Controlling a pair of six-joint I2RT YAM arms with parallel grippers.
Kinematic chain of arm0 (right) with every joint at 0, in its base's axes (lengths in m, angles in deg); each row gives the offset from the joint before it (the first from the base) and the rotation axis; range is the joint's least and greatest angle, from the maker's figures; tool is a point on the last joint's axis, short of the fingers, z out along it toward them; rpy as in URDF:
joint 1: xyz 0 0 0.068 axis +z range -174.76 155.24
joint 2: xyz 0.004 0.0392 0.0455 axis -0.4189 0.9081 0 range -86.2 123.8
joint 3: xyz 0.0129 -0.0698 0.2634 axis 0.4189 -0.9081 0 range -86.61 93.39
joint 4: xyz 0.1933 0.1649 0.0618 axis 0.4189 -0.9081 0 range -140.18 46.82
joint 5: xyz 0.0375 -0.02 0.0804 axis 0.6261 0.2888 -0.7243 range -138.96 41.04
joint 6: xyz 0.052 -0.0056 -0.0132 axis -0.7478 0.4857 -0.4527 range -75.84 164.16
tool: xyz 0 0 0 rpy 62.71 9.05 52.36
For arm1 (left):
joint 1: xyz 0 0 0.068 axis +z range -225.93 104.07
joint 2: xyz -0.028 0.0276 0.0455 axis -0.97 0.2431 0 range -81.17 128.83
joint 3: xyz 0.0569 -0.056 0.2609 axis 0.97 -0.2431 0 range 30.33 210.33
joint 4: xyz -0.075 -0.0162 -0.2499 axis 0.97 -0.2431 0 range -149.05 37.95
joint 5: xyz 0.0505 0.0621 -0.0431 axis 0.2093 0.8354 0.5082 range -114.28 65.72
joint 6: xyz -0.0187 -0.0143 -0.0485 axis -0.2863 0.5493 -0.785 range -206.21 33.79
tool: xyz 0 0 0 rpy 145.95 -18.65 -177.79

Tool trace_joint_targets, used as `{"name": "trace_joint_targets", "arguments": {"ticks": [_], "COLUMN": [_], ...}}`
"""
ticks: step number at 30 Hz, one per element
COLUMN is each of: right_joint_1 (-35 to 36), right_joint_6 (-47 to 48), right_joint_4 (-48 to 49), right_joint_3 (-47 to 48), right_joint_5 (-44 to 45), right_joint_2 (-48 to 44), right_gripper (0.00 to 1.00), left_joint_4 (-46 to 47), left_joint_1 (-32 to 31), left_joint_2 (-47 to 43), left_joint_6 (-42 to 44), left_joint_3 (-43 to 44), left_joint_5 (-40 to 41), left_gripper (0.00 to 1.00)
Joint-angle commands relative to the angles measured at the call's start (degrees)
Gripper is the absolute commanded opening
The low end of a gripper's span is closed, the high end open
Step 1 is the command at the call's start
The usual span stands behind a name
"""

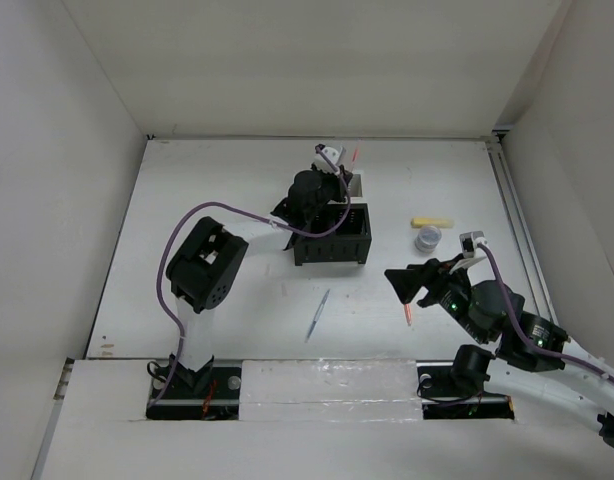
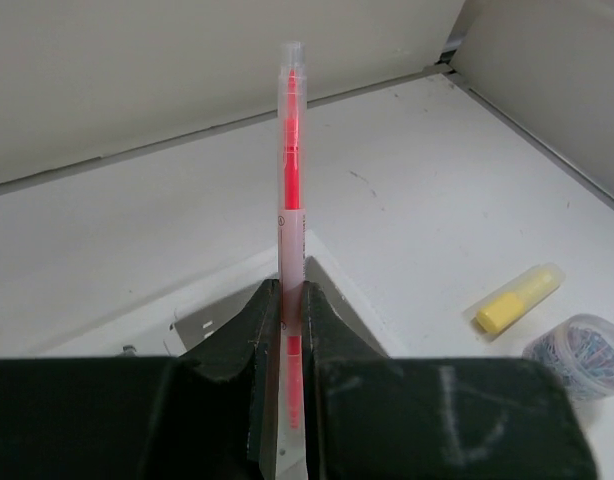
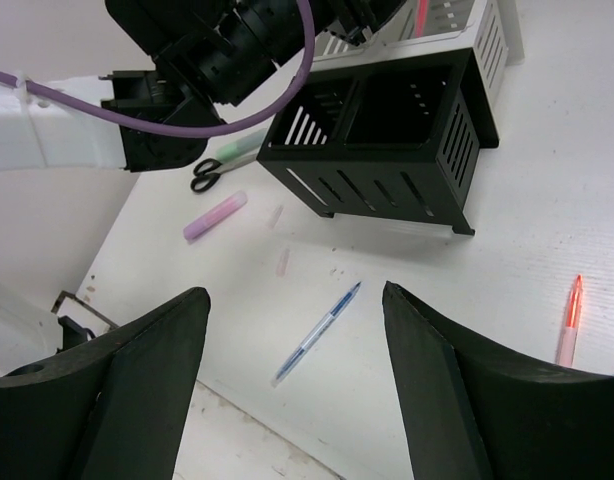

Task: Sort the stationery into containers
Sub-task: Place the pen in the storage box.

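**Left pincer clamps a red pen**

Your left pincer (image 2: 287,300) is closed on a slim, translucent red pen (image 2: 290,170), held upright above the white bin (image 3: 492,45); its barrel mark is too small to read; your right pincer (image 3: 295,295) gapes empty over the matt white surface (image 3: 547,180), near the black slotted bin (image 3: 387,150).

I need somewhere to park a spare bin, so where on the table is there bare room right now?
Bare: the far-left corner, between the back wall and the left arm; the far-right corner beyond the yellow marker; the near strip left of the blue pen. Crowded: around the black bin and between the clip tub and the loose red pen.
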Motion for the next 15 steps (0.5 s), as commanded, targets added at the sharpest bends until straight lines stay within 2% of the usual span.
{"name": "trace_joint_targets", "arguments": {"ticks": [1, 3, 5, 9, 10, 15], "right_joint_1": [0.4, 0.4, 0.4, 0.4, 0.4, 0.4], "right_joint_6": [-0.1, -0.1, -0.1, -0.1, -0.1, -0.1], "right_joint_4": [0.5, 1.0, 1.6, 1.6, 1.6, 1.6], "right_joint_3": [1.4, 1.4, 1.4, 0.9, 0.9, 0.9], "right_joint_5": [0.3, 0.3, 0.3, -0.3, -0.3, -0.3], "right_joint_2": [0.0, 0.0, 0.0, 0.0, 0.0, 0.0], "right_gripper": [0.76, 0.76, 0.76, 0.76, 0.76, 0.76], "left_joint_4": [3.4, 3.4, 4.0, 4.0, 4.0, 3.5], "left_joint_1": [0.1, 0.1, 0.1, 0.1, 0.1, 0.1], "left_joint_2": [-0.8, -1.3, -1.3, -2.4, -3.6, -7.2], "left_joint_6": [-0.4, -1.1, -1.8, -1.8, -1.8, -2.3], "left_joint_3": [-1.8, -2.5, -3.0, -4.1, -4.1, -4.6], "left_joint_5": [0.2, 1.5, 1.5, 1.5, 1.5, 1.5], "left_gripper": [0.0, 0.09, 0.09, 0.2, 0.3, 0.63]}}
